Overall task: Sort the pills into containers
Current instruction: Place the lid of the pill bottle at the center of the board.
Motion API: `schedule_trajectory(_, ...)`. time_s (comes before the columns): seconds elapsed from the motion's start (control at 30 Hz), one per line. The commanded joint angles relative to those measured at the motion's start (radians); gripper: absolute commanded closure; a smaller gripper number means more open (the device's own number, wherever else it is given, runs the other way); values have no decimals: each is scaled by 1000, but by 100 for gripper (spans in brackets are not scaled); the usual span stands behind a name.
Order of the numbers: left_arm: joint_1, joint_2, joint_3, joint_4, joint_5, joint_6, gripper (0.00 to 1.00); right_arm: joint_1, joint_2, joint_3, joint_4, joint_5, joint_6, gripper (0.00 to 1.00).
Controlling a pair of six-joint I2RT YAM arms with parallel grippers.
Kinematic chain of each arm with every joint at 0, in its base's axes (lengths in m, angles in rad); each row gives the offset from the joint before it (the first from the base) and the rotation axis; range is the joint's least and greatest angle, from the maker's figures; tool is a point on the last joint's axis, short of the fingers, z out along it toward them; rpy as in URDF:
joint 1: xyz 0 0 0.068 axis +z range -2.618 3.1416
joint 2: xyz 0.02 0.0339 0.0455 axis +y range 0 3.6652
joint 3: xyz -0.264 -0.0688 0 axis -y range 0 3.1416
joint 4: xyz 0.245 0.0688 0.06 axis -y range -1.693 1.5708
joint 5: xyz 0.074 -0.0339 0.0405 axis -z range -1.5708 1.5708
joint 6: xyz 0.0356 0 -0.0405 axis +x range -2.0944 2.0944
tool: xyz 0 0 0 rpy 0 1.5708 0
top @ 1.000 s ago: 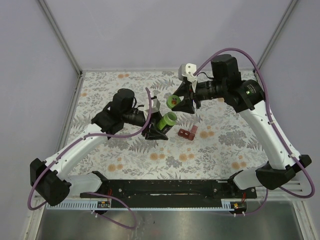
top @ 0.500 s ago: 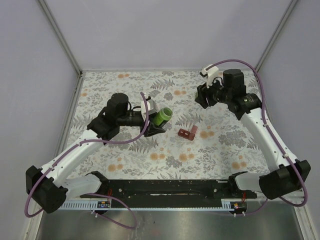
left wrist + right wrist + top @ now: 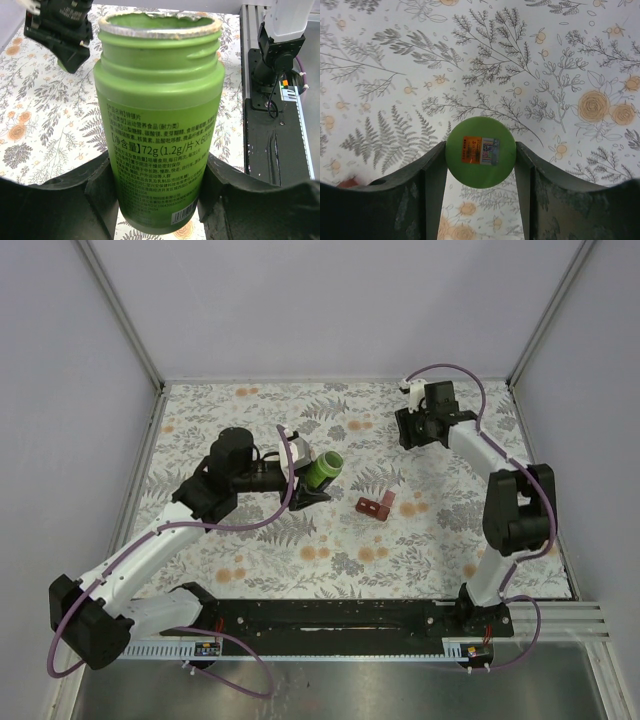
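My left gripper [image 3: 312,484] [image 3: 157,186] is shut on the lower body of a bright green bottle [image 3: 324,469] [image 3: 157,120]. The bottle is tilted, and its uncapped mouth shows torn foil round the rim. Over the back right of the cloth, my right gripper [image 3: 413,430] [image 3: 481,151] is shut on the bottle's round green cap [image 3: 480,167], stickered face toward the camera. A dark-red pill box [image 3: 375,506] lies on the cloth between the arms, right of the bottle. No pills show in any view.
A floral cloth [image 3: 250,550] covers the table. Pale walls with metal posts stand close at the left, back and right. The black mounting rail [image 3: 330,615] [image 3: 275,125] runs along the near edge.
My right arm has swung from beside the bottle to the back right, carrying the cap. The left arm has drawn the bottle slightly left and back.
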Motion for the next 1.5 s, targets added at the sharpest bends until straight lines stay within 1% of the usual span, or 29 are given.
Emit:
schedule_trajectory(0.0,3,-36,-2,58,-11,3,100,-1,124,114,10,45,-35,72)
schedule_trajectory(0.2,3,-24,3,48,-10,9,100,1,196,163,-59,29,-58,69)
schedule_trajectory(0.5,3,-12,14,49,-7,3,100,1,267,207,-138,91,-113,65)
schedule_trajectory(0.73,2,-6,17,46,-1,0,100,-1,295,220,-167,95,-149,62)
schedule_trajectory(0.87,3,-7,14,46,-1,3,100,-1,311,230,-185,93,-175,57)
schedule_trajectory(0.97,3,-7,14,46,-1,5,100,-1,344,261,-231,93,-189,56)
schedule_trajectory(1.1,3,-4,17,46,2,3,100,-1,356,292,-246,93,-196,55)
schedule_trajectory(1.3,3,-2,20,46,5,3,100,1,404,378,-335,96,-201,53)
schedule_trajectory(1.47,2,-9,20,46,7,3,100,1,420,407,-360,102,-198,50)
